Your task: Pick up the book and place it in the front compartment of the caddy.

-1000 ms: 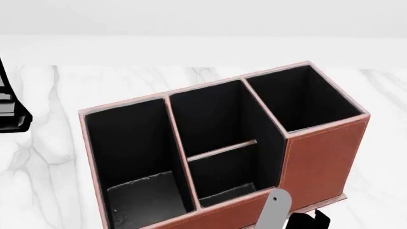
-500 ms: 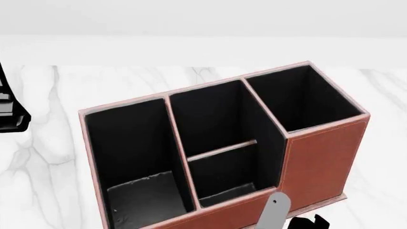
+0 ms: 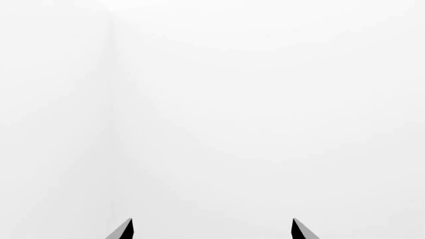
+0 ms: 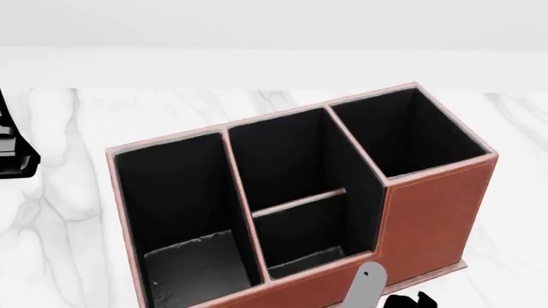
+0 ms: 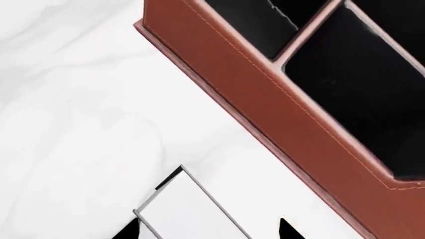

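Barely begun: book lying on the table just beside the caddy, ungrasped. Front compartment empty. Right fingers spread over the book, holding nothing; left fingers apart, empty.

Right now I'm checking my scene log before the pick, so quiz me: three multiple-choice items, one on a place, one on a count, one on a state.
1. Where is the book?
A. In the tall corner cell
B. Outside the caddy, near its brown outer wall
C. Under the left gripper

2. How many cells does the caddy have?
A. Two
B. Four
C. Six

3. What state is the front compartment in?
A. Holds the book
B. Covered by a lid
C. Open-topped, with nothing showing inside

Answers:
1 B: the right wrist view shows the book on the marble table, apart from the caddy.
2 B: the head view shows four black-lined cells.
3 C: the front compartment shows only black lining.
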